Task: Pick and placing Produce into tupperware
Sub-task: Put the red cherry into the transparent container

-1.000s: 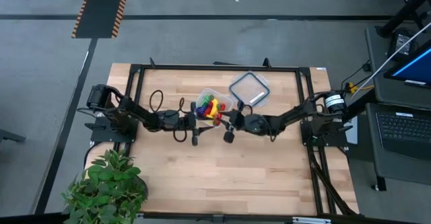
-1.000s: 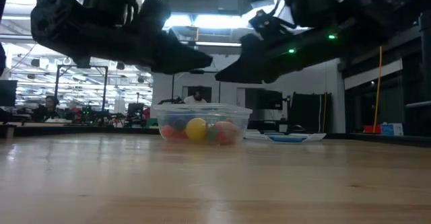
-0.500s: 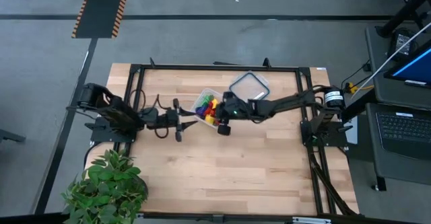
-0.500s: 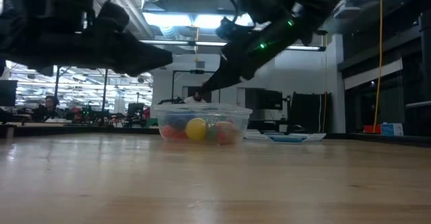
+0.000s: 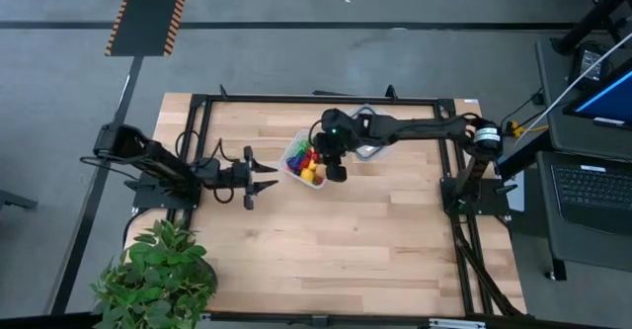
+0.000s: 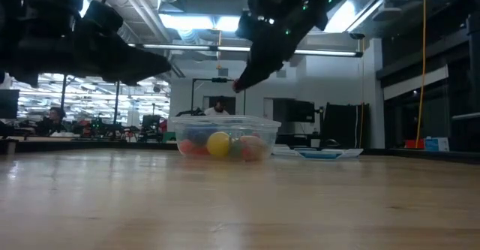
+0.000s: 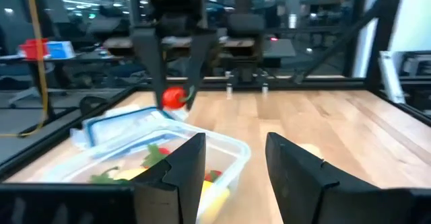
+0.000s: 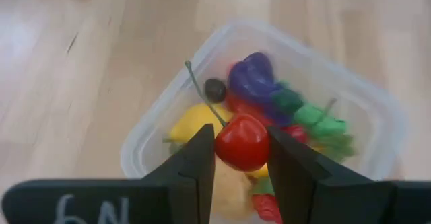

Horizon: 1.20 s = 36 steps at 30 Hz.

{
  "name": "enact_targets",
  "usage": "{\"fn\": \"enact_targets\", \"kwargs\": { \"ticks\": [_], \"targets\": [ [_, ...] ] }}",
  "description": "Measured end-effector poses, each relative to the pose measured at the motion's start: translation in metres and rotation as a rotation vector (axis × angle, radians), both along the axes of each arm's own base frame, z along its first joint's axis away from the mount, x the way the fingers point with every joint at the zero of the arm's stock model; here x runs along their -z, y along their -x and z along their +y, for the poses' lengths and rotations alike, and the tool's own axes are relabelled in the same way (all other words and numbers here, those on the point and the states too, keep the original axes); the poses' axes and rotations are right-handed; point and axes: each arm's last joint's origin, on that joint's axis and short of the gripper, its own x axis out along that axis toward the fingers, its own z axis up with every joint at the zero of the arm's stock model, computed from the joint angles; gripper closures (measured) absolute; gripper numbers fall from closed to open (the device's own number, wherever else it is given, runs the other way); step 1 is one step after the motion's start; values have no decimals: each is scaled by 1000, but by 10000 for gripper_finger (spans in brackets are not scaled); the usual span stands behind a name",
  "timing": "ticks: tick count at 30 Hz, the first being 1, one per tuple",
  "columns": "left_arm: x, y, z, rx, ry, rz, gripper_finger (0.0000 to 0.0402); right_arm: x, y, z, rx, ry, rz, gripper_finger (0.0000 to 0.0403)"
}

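Note:
The tupperware (image 5: pixel 307 159) is a clear square tub on the table's far middle, holding several toy fruits and vegetables (image 8: pixel 269 96) in red, yellow, green and purple. My right gripper (image 8: pixel 241 158) hangs above the tub (image 8: pixel 168 126), shut on a red cherry-like fruit (image 8: pixel 241 143) with a thin green stem. In the low view it (image 6: pixel 241 83) is well above the tub's rim (image 6: pixel 225 121). My left gripper (image 5: pixel 259 176) is open, to the left of the tub and apart from it; its wrist view shows its fingers (image 7: pixel 188 160) spread and holding nothing. My right gripper pinches the round red fruit (image 8: pixel 242 138) between its two fingers, pointing down from above. The fruit is lifted clear over the tub's contents, and its green stem (image 8: pixel 196 88) sticks out past the fingers. It also shows between the fingers in the left wrist view (image 7: pixel 174 97).
The flat clear lid with a greyish-blue rim (image 5: pixel 365 131) lies right of the tub toward the far edge. A leafy potted plant (image 5: pixel 158 275) stands at the near left corner. Bare wood (image 5: pixel 375 240) spreads over the table's near half. A black frame (image 5: pixel 316 99) borders the table.
My right gripper has swung from the tub's near right side toward the far edge, rising until it hangs over the tub with the red fruit. My left gripper has drawn back from the tub toward the table's left edge.

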Motion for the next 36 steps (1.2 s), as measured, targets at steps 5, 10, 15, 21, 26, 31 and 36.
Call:
{"fn": "enact_targets", "kwargs": {
  "ticks": [5, 10, 15, 21, 26, 31, 36],
  "targets": [
    [-1, 0, 0, 18, 0, 1, 253, 14, -5, -4, -40, -27, 37, 289],
    [0, 0, -1, 28, 8, 10, 253, 24, -18, -7, -73, -42, 67, 289],
    [0, 0, -2, 62, 7, 14, 253, 25, -35, -11, -96, -57, 146, 289],
    [2, 0, -2, 71, 30, 24, 253, 34, -50, -15, -111, -66, 269, 289],
    [2, -1, -3, 103, 34, 32, 253, 45, -61, -18, -120, -57, 320, 289],
    [1, -4, -4, 126, 34, 41, 253, 44, -67, -19, -113, -61, 321, 289],
    [1, -4, -4, 126, 33, 41, 253, 40, -68, -19, -52, -101, 329, 277]
  ]
}}
